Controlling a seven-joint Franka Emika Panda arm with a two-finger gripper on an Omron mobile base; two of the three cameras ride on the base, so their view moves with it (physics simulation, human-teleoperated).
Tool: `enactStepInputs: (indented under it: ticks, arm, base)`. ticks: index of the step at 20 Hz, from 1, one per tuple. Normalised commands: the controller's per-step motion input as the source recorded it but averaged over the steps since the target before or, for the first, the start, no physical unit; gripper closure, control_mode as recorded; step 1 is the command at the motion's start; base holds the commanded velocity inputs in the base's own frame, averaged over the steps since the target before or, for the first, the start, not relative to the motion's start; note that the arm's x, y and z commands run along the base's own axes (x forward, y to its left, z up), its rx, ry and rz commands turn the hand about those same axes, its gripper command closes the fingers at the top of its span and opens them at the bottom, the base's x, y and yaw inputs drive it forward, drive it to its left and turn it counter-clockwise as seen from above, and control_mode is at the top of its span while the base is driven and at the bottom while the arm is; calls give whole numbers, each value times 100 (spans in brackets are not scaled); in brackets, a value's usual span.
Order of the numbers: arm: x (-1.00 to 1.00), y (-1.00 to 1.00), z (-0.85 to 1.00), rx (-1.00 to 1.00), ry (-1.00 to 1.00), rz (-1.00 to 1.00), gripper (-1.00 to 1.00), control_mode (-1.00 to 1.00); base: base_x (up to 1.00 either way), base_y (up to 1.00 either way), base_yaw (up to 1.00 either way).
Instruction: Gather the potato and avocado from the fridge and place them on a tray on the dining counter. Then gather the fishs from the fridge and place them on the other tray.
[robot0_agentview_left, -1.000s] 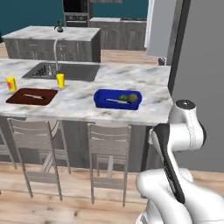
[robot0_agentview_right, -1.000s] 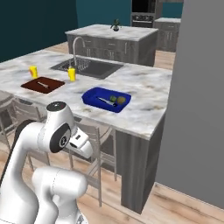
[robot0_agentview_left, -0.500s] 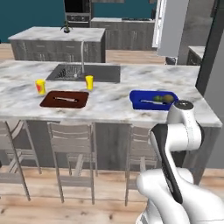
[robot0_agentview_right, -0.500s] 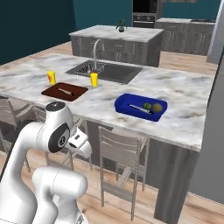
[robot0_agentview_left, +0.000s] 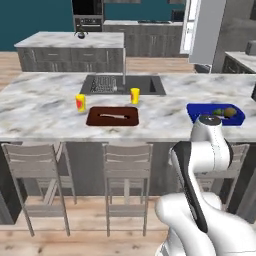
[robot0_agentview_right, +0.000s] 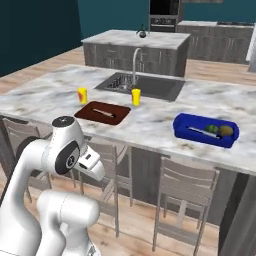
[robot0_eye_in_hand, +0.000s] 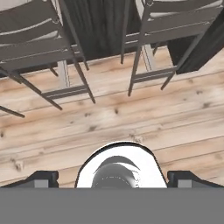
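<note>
The fingers (robot0_eye_in_hand: 112, 178) are standing wide apart with nothing between them, pointing down at the wooden floor (robot0_eye_in_hand: 131, 118) in front of 2 chairs (robot0_eye_in_hand: 39, 48). The blue tray (robot0_agentview_right: 205, 131) is sitting well above and beyond the fingers on the bench (robot0_agentview_left: 45, 107), holding the avocado (robot0_agentview_right: 212, 128) and a brownish potato (robot0_agentview_right: 226, 130). The reddish-brown tray (robot0_agentview_left: 112, 116) is lying further along the bench, carrying 1 thin knife (robot0_agentview_left: 113, 116).
</note>
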Motion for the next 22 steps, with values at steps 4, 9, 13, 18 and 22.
enactStepInputs:
  ticks: [4, 9, 13, 18, 22]
  arm:
    - [0, 0, 0, 0, 0, 0, -100, 100]
    - [0, 0, 0, 0, 0, 0, -100, 100]
    - [0, 0, 0, 0, 0, 0, -100, 100]
    - [0, 0, 0, 0, 0, 0, -100, 100]
    - [0, 0, 0, 0, 0, 0, -100, 100]
  base:
    - [0, 100, -15]
    - [0, 100, -14]
    - [0, 100, -14]
    - [0, 100, -13]
    - [0, 100, -13]
